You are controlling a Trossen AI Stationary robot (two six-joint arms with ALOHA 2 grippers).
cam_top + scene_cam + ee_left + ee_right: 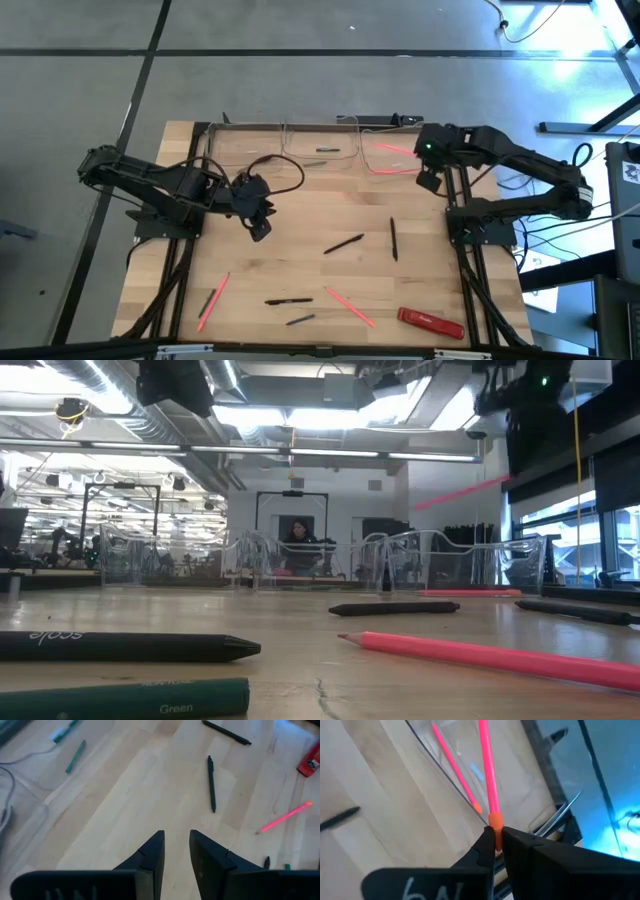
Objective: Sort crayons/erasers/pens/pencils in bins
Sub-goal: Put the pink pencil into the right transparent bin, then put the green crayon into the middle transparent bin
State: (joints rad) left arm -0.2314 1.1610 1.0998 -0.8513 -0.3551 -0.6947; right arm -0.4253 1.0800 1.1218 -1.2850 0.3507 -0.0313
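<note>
A: The right hand (494, 842) is closed on a pink pencil (487, 775), gripping only its orange end, and it hangs over the clear bin (395, 160) at the far right of the table (300, 225). Another pink pencil (454, 767) lies already inside.

B: So what can go wrong?

A: The grip is at the very tip. If the pencil swings or hits the bin's wall on release, it may bounce out onto the table. I think it is above the inside, but the clear wall makes the edge hard to judge.

B: And the left hand (176, 850)?

A: Open, holding nothing, above bare wood near the left side. A black pen (211, 782) and other pens and pencils wait on the table, so the sorting is far from finished.
</note>
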